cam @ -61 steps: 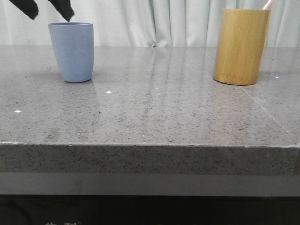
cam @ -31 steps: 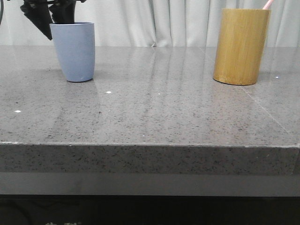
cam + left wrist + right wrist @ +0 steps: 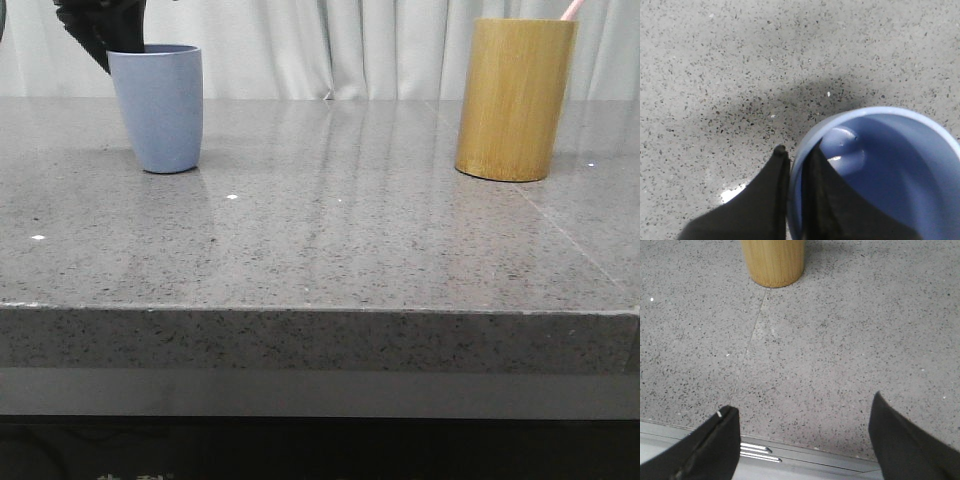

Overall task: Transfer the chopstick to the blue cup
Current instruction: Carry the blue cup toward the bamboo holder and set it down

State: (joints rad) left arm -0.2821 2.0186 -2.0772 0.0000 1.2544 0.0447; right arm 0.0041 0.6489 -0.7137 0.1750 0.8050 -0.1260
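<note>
On grey table (image 3: 330, 230), 1 blue cup (image 3: 157, 108), left hand (image 3: 796, 165) pinching its rim, right hand (image 3: 802, 440) wide apart, empty.

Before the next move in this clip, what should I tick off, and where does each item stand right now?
1. Left gripper straddles the rim of the matte light blue tapered cup, one finger inside and one outside: ok.
2. Fingers firmly closed on the cup wall: cannot tell.
3. Blue cup upright on the grey speckled stone table: ok.
4. Blue cup empty inside: ok.
5. Thin pale pink chopstick in the tall yellow-brown bamboo cylinder, not yet in the blue cup: not ok.
6. Right gripper open, holding nothing, some way short of the cylinder: ok.
</note>
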